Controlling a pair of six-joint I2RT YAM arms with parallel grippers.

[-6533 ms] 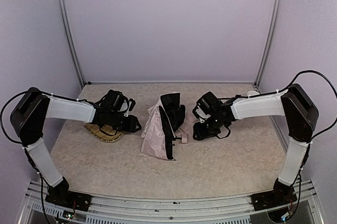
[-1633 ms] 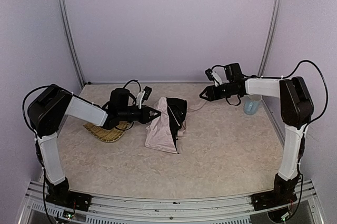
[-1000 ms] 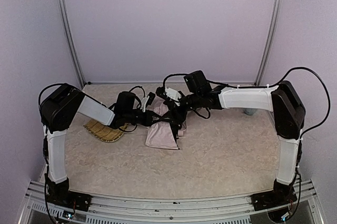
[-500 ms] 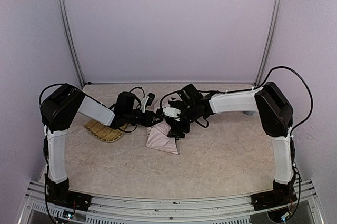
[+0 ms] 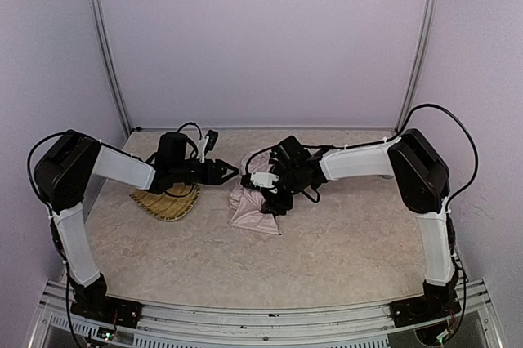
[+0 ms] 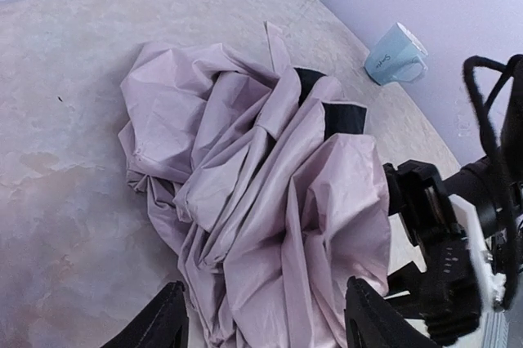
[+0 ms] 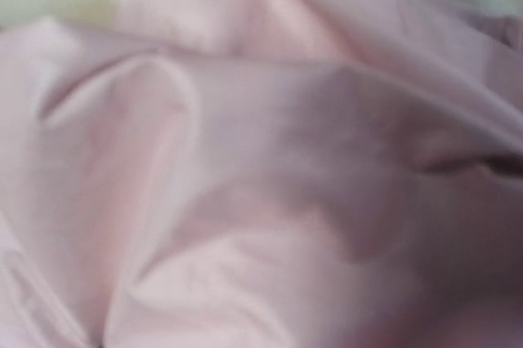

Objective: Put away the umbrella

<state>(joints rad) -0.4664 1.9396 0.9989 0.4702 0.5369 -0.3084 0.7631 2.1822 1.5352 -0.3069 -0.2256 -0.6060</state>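
**On the table's middle: umbrella down, one pincer wide, one buried**

Across the speckled table (image 5: 343,242) you have both arms stretched inward from the near edge. The left arm (image 5: 122,170) reaches in from 9 o'clock and the right arm (image 5: 359,160) from 3 o'clock.

Between them lies the umbrella (image 5: 249,213). It is a crumpled heap of pale pink fabric with black patches showing through, resting on the tabletop just past centre toward 12 o'clock. It is not folded up: your left wrist camera shows the cloth spread in loose pleats.

At 9 o'clock of the umbrella sits the yellow woven tray (image 5: 167,203), flat on the table under your left forearm and clear of the fabric. A pale blue cup (image 6: 395,54) stands upright near the wall, at about 1 o'clock of the umbrella in the left wrist view.

Your left gripper (image 5: 222,171) hangs just beside the umbrella's 10 o'clock edge. Its fingers (image 6: 167,323) are spread wide, with nothing between them.

Your right gripper (image 5: 268,197) is pushed down into the fabric at the umbrella's 2 o'clock side. Its wrist camera fills with blurred pink cloth and shows no fingers, so you cannot tell how far it is spread or whether it has hold of any fabric.
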